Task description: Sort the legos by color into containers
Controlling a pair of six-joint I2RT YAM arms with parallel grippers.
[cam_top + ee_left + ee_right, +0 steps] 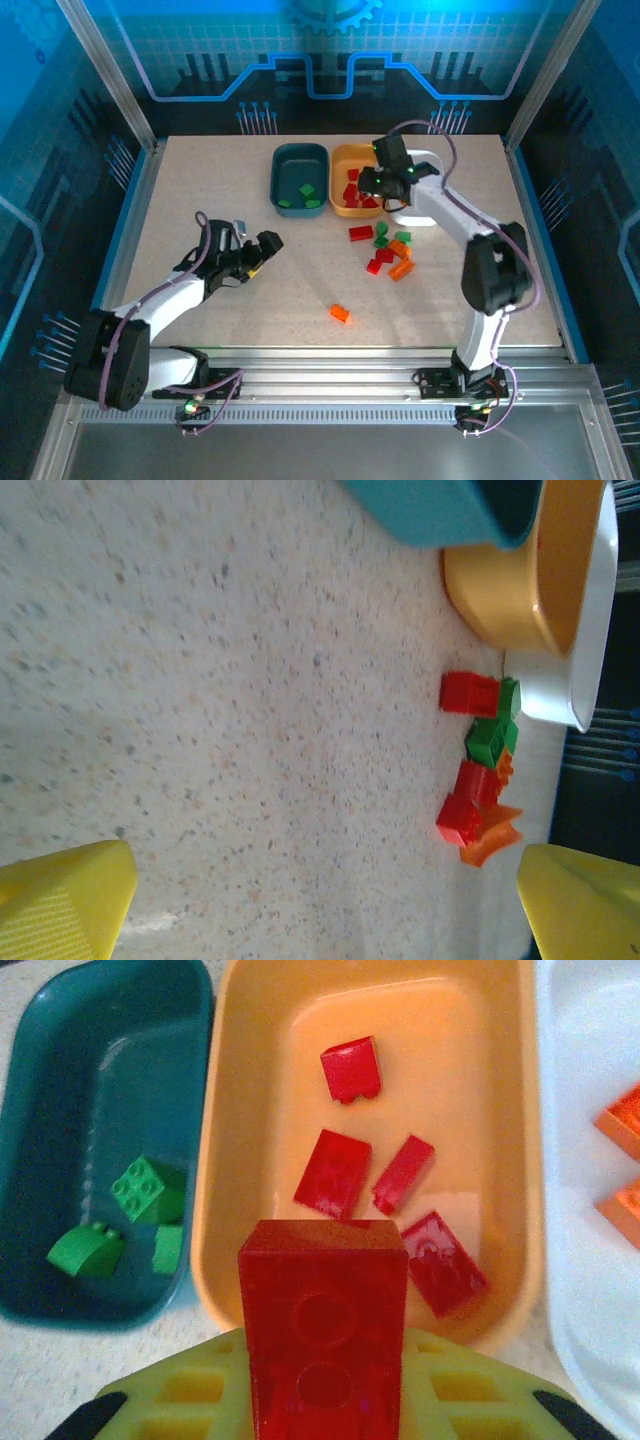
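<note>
Nearest you, a small orange plastic brick (pixel 340 313) lies alone on the speckled table (pixel 200 190). Your left gripper (pixel 266 244) hovers wide open and empty. Farther back, your right gripper (pixel 384 180), clamped on a red plastic brick (pixel 322 1330), hangs over the shallow orange plastic tray (pixel 225 1160). This appears to be the drop step, so next open those jaws.

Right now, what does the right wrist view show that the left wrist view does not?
Right wrist view: a red brick held in the right gripper, green bricks in the teal tray, red bricks in the orange tray.
Left wrist view: the open left gripper, a loose brick pile on the table.
Both: those two trays and the white tray.
</note>
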